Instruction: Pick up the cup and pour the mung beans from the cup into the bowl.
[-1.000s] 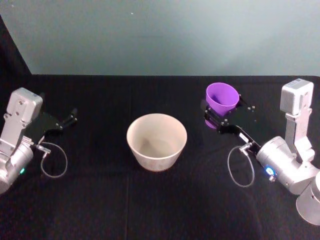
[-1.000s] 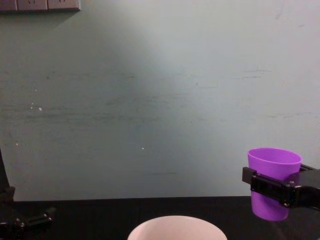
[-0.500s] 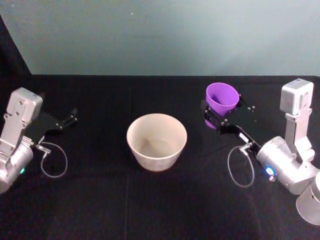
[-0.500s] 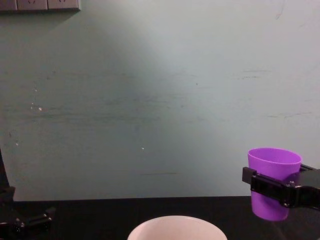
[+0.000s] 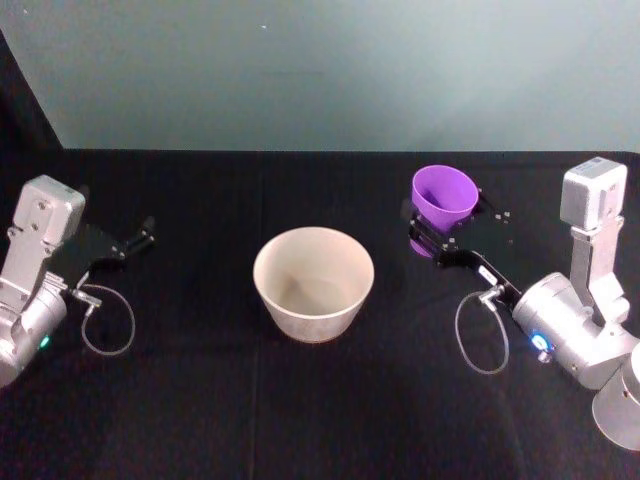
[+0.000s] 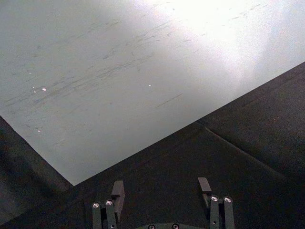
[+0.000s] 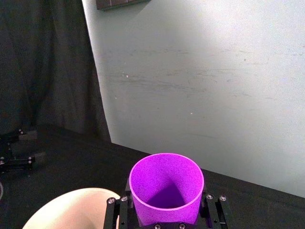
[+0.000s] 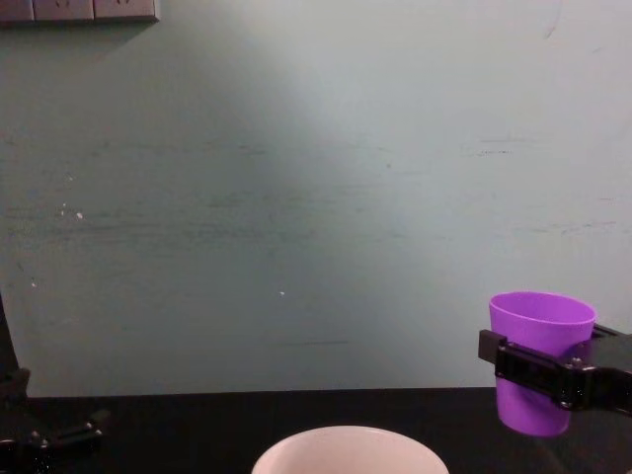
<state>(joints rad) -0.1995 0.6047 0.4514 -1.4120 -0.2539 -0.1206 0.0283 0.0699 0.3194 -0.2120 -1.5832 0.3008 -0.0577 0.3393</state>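
With the right hand (image 5: pixel 440 236) clamped round the upright cup (image 5: pixel 445 195), off to the right of the bowl (image 5: pixel 313 308) rather than over it, tipping now would likely scatter mung beans across the counter (image 5: pixel 300 400), while the left hand (image 5: pixel 135 239) idles open far left.

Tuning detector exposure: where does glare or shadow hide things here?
Left wrist view: a bright glare washes part of the wall; the open left gripper is dim against the black tablecloth. Right wrist view: the cup, clamped in the right gripper, is well lit, its inner bottom shadowed. Head view: the bowl stands out plainly.
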